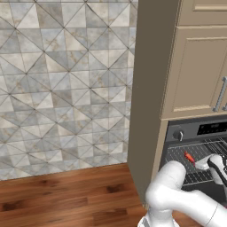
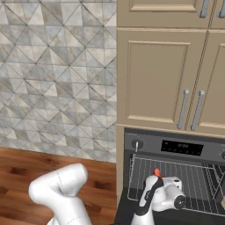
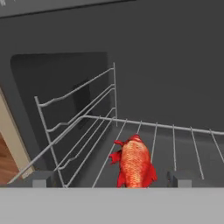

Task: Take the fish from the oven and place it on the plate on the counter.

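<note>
The fish lies on the oven's wire rack, beyond the wide-open, empty claw's tips.

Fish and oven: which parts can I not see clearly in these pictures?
- Fish: tail end cut by the bottom of the hand view; too small for detail in the left base view; mostly behind the hand in the right base view.
- Oven: cut by the right edge in the left base view.

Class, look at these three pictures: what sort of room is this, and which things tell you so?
Most likely a kitchen: a built-in oven with wire racks, beige cabinets above it, a tiled wall, and a fish on the rack.
</note>
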### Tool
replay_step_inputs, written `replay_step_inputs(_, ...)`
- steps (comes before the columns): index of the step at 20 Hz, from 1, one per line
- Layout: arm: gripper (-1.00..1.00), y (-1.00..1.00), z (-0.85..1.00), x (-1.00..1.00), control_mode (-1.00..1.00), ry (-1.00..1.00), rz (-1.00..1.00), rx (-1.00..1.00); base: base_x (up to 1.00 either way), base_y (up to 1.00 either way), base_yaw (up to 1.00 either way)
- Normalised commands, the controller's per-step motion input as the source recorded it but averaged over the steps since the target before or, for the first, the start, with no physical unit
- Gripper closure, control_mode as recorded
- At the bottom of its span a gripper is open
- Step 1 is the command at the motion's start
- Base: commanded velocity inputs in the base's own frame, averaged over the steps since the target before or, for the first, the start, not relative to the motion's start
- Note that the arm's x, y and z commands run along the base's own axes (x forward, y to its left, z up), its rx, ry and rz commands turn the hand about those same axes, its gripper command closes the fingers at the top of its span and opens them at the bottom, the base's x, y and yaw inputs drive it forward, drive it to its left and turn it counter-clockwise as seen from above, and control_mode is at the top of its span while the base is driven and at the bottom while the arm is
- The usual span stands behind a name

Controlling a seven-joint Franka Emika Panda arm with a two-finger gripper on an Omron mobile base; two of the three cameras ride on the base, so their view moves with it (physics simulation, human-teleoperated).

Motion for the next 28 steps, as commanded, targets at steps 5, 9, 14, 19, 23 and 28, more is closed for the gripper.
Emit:
replay_step_inputs(5,-1.00,-0.14,-0.15,0.16,-1.00,-0.02,0.00,0.00,0.00,0.00,0.00)
replay_step_inputs(9,-1.00,0.00,-0.25,0.34,-1.00,0.00,0.00,0.00,0.00,0.00,0.00)
replay_step_inputs(14,-1.00,0.00,-0.36,0.54,-1.00,0.00,0.00,0.00,0.00,0.00,0.00)
replay_step_inputs(19,-1.00,0.00,-0.45,0.44,-1.00,0.00,0.00,0.00,0.00,0.00,0.00)
replay_step_inputs(23,-1.00,0.00,-0.50,0.30,-1.00,-0.02,0.00,0.00,0.00,0.00,0.00)
replay_step_inputs(28,-1.00,-0.10,-0.52,0.11,-1.00,-0.03,0.00,0.00,0.00,0.00,0.00)
